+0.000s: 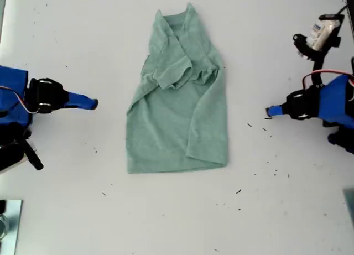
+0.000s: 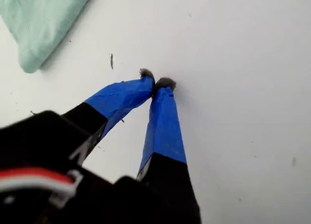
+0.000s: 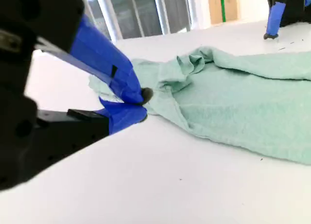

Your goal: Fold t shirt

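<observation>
From the exterior view, the t shirt (image 1: 177, 116) lies in the middle of the white table (image 1: 83, 211), neck toward the far edge, both sleeves turned in over the chest and one long side lapped loosely inward, so the left side is still to be folded in and the end-to-end fold is not yet made. My first gripper (image 1: 272, 110) hangs at the exterior view's right and my second gripper (image 1: 91, 104) at the exterior view's left, each pointing at the cloth and clear of it. The first wrist view shows my first gripper (image 2: 158, 83) with its jaws pressed tip to tip on nothing, bare table (image 2: 243, 88) beneath, and a rounded corner of the t shirt (image 2: 43, 20) near but apart. In the second wrist view my second gripper (image 3: 141, 101) has its jaws clenched too and empty, low over the table, with the t shirt (image 3: 233, 102) rumpled just beyond and my first gripper (image 3: 269, 35) across it. The cloth looks light, limp and thin. It will sag and drag, and the stacked layers may slide apart. I'd judge the best hold to be a pinch at each hem corner, through every layer
</observation>
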Controlling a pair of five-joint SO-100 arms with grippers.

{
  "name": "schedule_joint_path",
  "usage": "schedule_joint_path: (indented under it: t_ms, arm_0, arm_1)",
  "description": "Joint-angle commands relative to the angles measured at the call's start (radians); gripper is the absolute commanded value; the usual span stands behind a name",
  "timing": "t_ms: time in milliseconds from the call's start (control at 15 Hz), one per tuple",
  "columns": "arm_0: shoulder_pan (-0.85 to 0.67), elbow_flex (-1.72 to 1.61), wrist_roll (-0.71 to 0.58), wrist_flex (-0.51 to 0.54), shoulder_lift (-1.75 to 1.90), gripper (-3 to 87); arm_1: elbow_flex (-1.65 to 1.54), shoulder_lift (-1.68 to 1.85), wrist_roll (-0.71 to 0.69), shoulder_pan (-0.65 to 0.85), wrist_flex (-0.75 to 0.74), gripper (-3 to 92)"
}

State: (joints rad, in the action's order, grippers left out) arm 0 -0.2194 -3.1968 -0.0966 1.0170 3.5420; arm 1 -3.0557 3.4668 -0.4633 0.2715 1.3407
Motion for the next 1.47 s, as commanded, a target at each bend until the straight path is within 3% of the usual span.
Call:
schedule_joint_path:
  t_ms: [0,67,200,267,333,400,467,600,867,1000,1133,1200,1267,1400]
  arm_0:
    - [0.051,0.291,0.103,0.041,-0.296,-0.3]
    - [0.08,0.509,0.132,0.107,-0.572,-0.3]
    - [0.141,1.003,0.132,0.354,-1.14,-0.3]
    - [0.166,1.178,0.107,0.413,-1.333,-0.2]
    - [0.184,1.285,0.087,0.413,-1.456,0.7]
    - [0.201,1.373,0.081,0.414,-1.551,21.2]
    - [0.212,1.433,0.074,0.414,-1.612,29.3]
    - [0.213,1.439,0.046,0.388,-1.684,30.7]
    - [0.198,1.272,0.04,0.15,-1.818,31.1]
    - [0.187,1.229,0.038,0.02,-1.983,27.3]
    - [0.202,1.261,0.026,-0.057,-2.103,0.0]
    - [0.213,1.276,0.023,-0.063,-2.102,-0.2]
    - [0.227,1.275,0.048,-0.035,-2.019,-0.2]
    - [0.245,1.319,0.127,0.155,-1.717,-0.2]
  arm_1:
    - [-0.048,0.023,0.011,0.002,0.005,2.4]
    - [-0.048,0.023,0.011,0.002,0.003,2.4]
    - [-0.049,0.025,0.009,0.003,0.003,2.4]
    - [-0.049,0.025,0.011,0.003,0.003,2.4]
    - [-0.049,0.025,0.012,0.003,0.003,2.4]
    - [-0.049,0.025,0.014,0.003,0.003,2.4]
    - [-0.049,0.025,0.015,0.002,0.003,2.4]
    - [-0.049,0.025,0.017,0.0,0.003,2.4]
    - [-0.049,0.026,0.02,-0.015,0.003,2.4]
    - [-0.049,0.026,0.021,-0.021,0.003,2.4]
    - [-0.049,0.028,0.021,-0.026,0.003,2.4]
    - [-0.049,0.028,0.021,-0.028,0.003,2.4]
    - [-0.049,0.028,0.021,-0.028,0.003,2.4]
    - [-0.049,0.028,0.023,-0.029,0.003,2.4]
